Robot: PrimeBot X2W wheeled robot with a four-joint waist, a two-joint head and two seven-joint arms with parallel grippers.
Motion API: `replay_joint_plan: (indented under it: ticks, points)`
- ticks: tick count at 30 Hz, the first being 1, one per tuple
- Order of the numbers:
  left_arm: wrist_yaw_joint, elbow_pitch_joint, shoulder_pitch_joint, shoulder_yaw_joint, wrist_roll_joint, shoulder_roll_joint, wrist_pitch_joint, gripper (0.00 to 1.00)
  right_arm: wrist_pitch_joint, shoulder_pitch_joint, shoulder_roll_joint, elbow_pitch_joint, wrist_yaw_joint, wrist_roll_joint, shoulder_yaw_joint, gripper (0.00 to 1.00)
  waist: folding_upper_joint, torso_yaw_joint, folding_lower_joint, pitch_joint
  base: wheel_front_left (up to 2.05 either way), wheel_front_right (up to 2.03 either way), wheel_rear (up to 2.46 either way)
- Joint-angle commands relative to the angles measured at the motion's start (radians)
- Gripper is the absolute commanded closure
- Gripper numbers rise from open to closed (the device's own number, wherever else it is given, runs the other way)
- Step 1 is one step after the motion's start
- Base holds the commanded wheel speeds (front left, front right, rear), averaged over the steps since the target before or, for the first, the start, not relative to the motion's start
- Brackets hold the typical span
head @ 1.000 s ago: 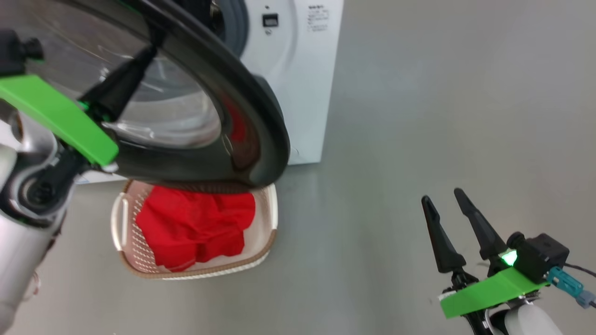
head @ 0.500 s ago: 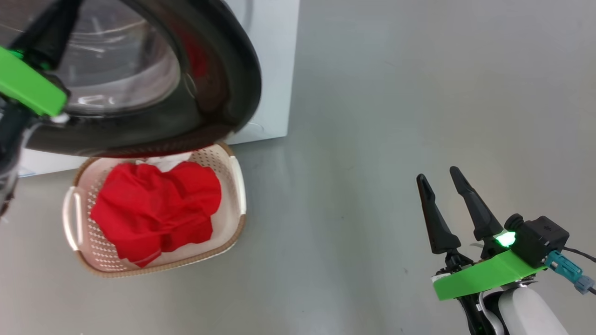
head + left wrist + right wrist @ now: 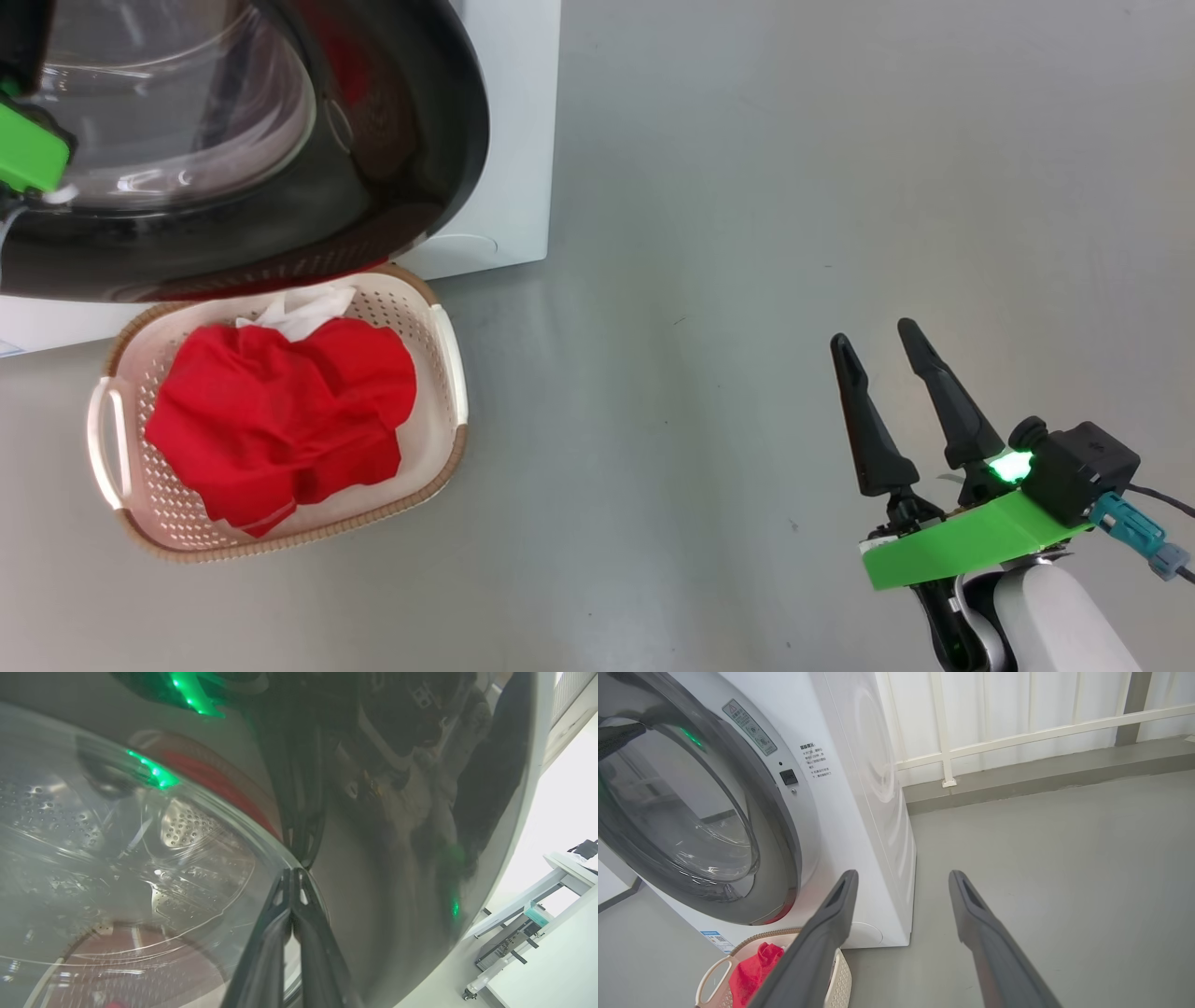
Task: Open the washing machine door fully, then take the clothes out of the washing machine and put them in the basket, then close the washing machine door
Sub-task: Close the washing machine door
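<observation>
The washing machine door [image 3: 401, 140], glossy black rim around bulging glass, stands close against the white washing machine [image 3: 509, 140]. I cannot tell whether it is latched. In the left wrist view my left gripper [image 3: 294, 873] is shut, its tips pressed on the door [image 3: 397, 835] where glass meets rim. On the floor in front sits the basket [image 3: 457, 448], holding the red clothes [image 3: 280, 411] and a white piece [image 3: 299, 308]. My right gripper [image 3: 872, 333] hangs open and empty, far to the right. The right wrist view shows it [image 3: 903, 877] facing the machine [image 3: 859, 812], door [image 3: 677, 812] and basket [image 3: 843, 975].
Bare grey floor [image 3: 747, 233] stretches between the machine and my right arm. A white railing [image 3: 1017, 737] and a low grey kerb run behind the machine. A pale table frame [image 3: 537, 900] stands off to the side in the left wrist view.
The door has swung in toward the machine front, covering the drum opening, with my left arm following it. The head camera has shifted too. My right gripper stays open.
</observation>
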Motion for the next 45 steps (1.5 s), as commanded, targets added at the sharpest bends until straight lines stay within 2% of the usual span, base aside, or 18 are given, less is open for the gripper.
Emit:
replay_joint_plan:
  ticks: [1,9,10,11,16,17,19,20,21,32,37,45]
  points:
    - [-0.006,-0.013,-0.043,0.024,-0.015,0.053,-0.004,1.00,-0.006,-0.023,-0.001,-0.026,0.006,-0.013,0.013,0.00,-0.0001,0.002,0.0000,0.000,0.00,0.00,0.00]
    - [-0.006,-0.071,0.015,-0.029,-0.089,0.060,0.025,1.00,-0.006,-0.013,-0.004,-0.019,0.006,-0.018,0.011,0.00,-0.0001,0.025,0.0000,-0.023,0.00,0.00,0.00]
    - [-0.006,-0.080,0.029,-0.035,-0.095,0.062,0.022,0.93,-0.006,-0.011,-0.006,-0.018,0.006,-0.018,0.012,0.00,-0.0001,0.030,0.0000,-0.029,0.00,0.00,0.00]
    - [-0.006,-0.088,0.044,-0.040,-0.101,0.064,0.015,0.81,-0.006,-0.008,-0.010,-0.016,0.006,-0.018,0.013,0.00,-0.0001,0.034,0.0000,-0.037,0.00,0.00,0.00]
    - [-0.006,-0.125,0.117,-0.056,-0.127,0.068,-0.019,0.70,-0.006,0.004,-0.025,-0.013,0.006,-0.018,0.013,0.00,-0.0001,0.056,0.0000,-0.065,0.00,0.00,0.00]
    - [-0.006,-0.134,0.137,-0.057,-0.137,0.067,-0.030,0.64,-0.006,0.008,-0.030,-0.012,0.006,-0.018,0.013,0.00,-0.0001,0.062,0.0000,-0.071,0.00,0.00,0.00]
    - [-0.006,-0.148,0.176,-0.060,-0.151,0.068,-0.052,0.43,-0.006,0.015,-0.040,-0.012,0.006,-0.019,0.013,0.00,-0.0001,0.077,0.0000,-0.083,0.00,0.00,0.00]
    - [-0.006,-0.154,0.195,-0.061,-0.157,0.067,-0.062,0.18,-0.006,0.018,-0.044,-0.012,0.006,-0.019,0.014,0.00,-0.0001,0.083,0.0000,-0.089,0.00,0.00,0.00]
    - [-0.006,-0.159,0.213,-0.064,-0.159,0.069,-0.074,0.02,-0.006,0.022,-0.049,-0.012,0.006,-0.020,0.013,0.00,-0.0001,0.090,0.0000,-0.096,0.00,0.00,0.00]
    - [-0.006,-0.184,0.471,-0.053,-0.161,0.046,-0.170,0.00,-0.006,0.072,-0.077,-0.009,0.006,-0.018,0.002,0.00,-0.0001,0.157,0.0000,-0.157,0.00,0.00,0.00]
    - [-0.006,-0.193,0.586,0.016,-0.160,0.006,-0.175,0.00,-0.006,0.092,-0.089,-0.009,0.006,-0.016,-0.002,0.00,-0.0001,0.175,0.0000,-0.168,0.00,0.00,0.00]
    - [-0.006,-0.186,0.756,0.165,-0.058,-0.046,-0.176,0.00,-0.006,0.130,-0.108,-0.009,0.006,-0.008,-0.024,0.00,-0.0001,0.179,0.0000,-0.184,0.00,0.00,0.00]
